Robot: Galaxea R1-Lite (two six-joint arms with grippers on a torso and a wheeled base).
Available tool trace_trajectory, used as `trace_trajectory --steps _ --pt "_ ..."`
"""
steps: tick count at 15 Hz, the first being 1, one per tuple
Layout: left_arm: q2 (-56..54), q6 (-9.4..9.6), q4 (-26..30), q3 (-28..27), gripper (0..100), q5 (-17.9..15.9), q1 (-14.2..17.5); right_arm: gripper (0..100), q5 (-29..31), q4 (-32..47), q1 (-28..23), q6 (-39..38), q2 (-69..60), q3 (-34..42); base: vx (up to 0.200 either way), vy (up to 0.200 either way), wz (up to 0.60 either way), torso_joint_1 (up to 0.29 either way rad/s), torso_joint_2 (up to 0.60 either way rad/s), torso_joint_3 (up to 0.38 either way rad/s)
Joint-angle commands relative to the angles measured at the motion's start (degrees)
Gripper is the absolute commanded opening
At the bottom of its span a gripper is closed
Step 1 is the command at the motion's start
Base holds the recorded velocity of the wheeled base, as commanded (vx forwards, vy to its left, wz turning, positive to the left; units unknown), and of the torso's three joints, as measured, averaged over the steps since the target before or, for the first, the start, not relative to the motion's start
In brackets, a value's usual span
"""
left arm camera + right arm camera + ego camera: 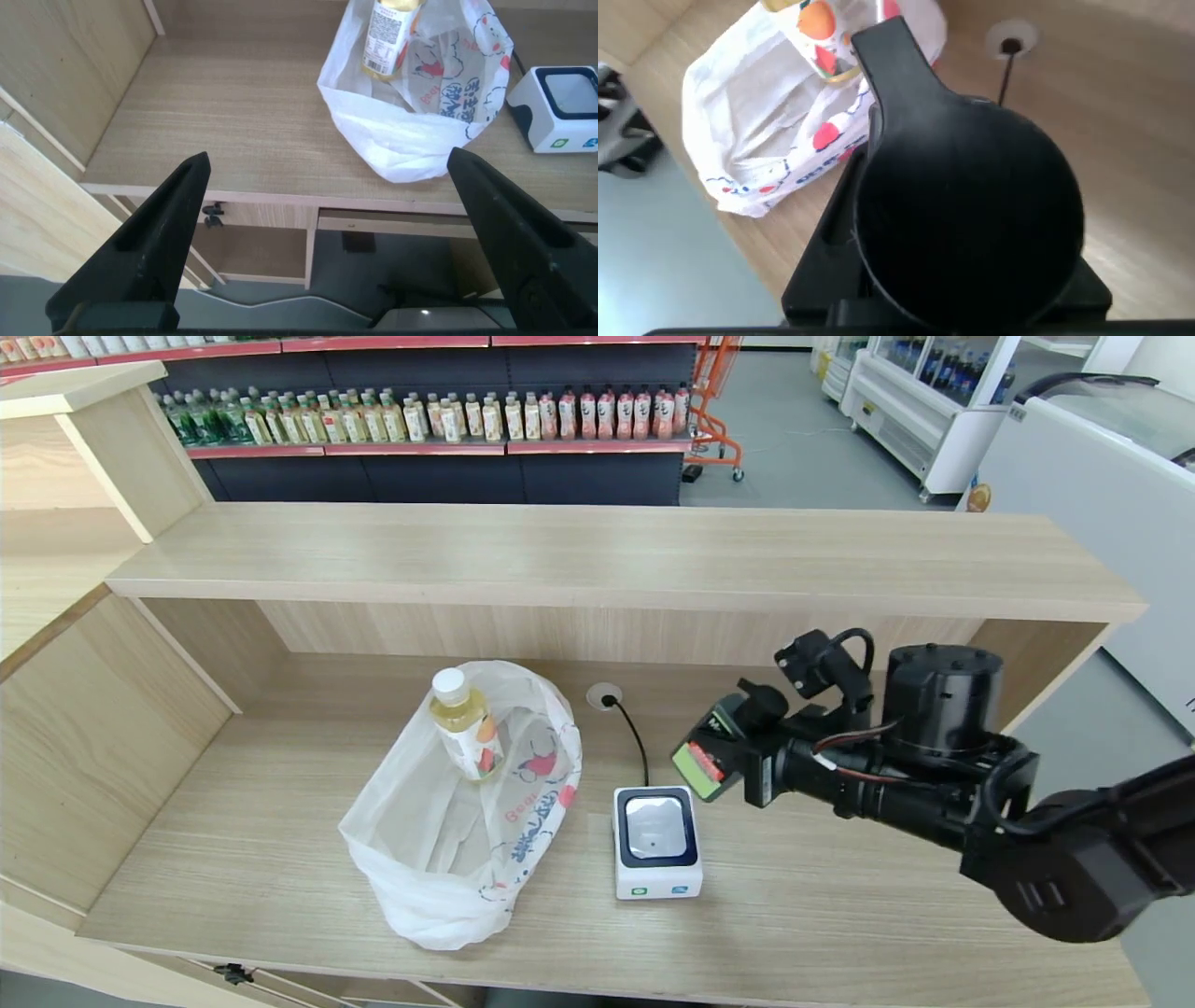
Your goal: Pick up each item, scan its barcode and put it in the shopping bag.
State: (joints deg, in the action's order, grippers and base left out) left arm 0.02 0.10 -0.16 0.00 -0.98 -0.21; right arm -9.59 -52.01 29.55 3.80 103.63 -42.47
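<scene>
A white plastic shopping bag [448, 840] lies open on the wooden counter [840, 915], with a yellow-drink bottle [462, 723] standing inside it. To the bag's right sits the white barcode scanner [656, 840], window facing up. My right gripper [738, 747] hovers above and right of the scanner, shut on a dark container [707, 758] with a green and red label. In the right wrist view that container [971, 224] hides most of the counter, with the bag [766, 140] beyond it. My left gripper [327, 233] is open, held high in front of the counter edge, short of the bag [411, 140].
A black cable [637, 737] runs from a hole [604, 695] in the counter to the scanner. A raised shelf [616, 560] spans the back and wooden side walls [103, 728] close the left. Bare counter lies left of the bag and right of the scanner.
</scene>
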Motion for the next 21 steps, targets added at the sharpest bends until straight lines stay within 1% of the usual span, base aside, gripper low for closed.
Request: trace_trajectory --steps 1,2,3,5,8,9,11,14,15,17,19,20,21 --pt "0.1 -0.01 0.0 0.0 100 0.0 0.0 0 7.8 2.6 1.4 3.4 -9.5 -0.9 0.000 0.200 0.00 -0.017 -0.01 0.007" --pt "0.1 0.08 0.0 0.0 100 0.0 0.0 0 10.8 3.0 1.6 3.3 -10.5 -1.0 0.000 0.200 0.00 0.012 0.00 0.007" --pt "0.1 -0.01 0.0 0.0 100 0.0 0.0 0 11.5 3.4 1.6 3.3 -11.3 -0.3 0.000 0.200 0.00 0.027 0.01 0.002" --pt "0.1 -0.01 0.0 0.0 100 0.0 0.0 0 11.5 5.0 1.9 2.7 -12.5 -0.2 0.000 0.200 0.00 -0.005 0.00 0.002" --pt "0.1 -0.01 0.0 0.0 100 0.0 0.0 0 11.4 5.5 6.7 0.0 -12.2 0.1 0.000 0.200 0.00 0.004 0.00 0.002" --pt "0.1 -0.01 0.0 0.0 100 0.0 0.0 0 11.3 6.2 7.5 -0.4 -11.8 0.3 0.000 0.200 0.00 -0.007 0.00 -0.007" --pt "0.1 -0.01 0.0 0.0 100 0.0 0.0 0 9.6 7.5 7.5 -0.6 -8.4 0.2 0.000 0.200 0.00 0.000 0.01 0.002" --pt "0.1 0.08 0.0 0.0 100 0.0 0.0 0 9.3 7.2 7.4 -0.5 -2.5 -0.7 0.000 0.200 0.00 0.001 0.00 0.002" --pt "0.1 0.17 0.0 0.0 100 0.0 0.0 0 9.3 7.1 7.4 -0.6 -1.2 -0.8 0.000 0.000 0.00 0.000 0.00 0.000" --pt "0.1 0.17 0.0 0.0 100 0.0 0.0 0 9.4 6.0 7.4 -0.8 1.7 -0.2 0.000 0.000 0.00 0.000 0.00 0.000" --pt "0.1 0.17 0.0 0.0 100 0.0 0.0 0 9.3 2.4 7.5 -1.6 4.2 2.0 0.000 0.000 0.00 0.000 0.00 0.000" --pt "0.1 -0.10 0.0 0.0 100 0.0 0.0 0 8.5 -3.5 7.6 -3.0 7.0 3.4 0.000 0.000 0.00 0.000 0.00 0.000" --pt "0.1 -0.10 0.0 0.0 100 0.0 0.0 0 6.3 -6.0 7.6 -3.0 7.5 4.8 0.000 0.000 0.00 0.000 0.00 0.000"
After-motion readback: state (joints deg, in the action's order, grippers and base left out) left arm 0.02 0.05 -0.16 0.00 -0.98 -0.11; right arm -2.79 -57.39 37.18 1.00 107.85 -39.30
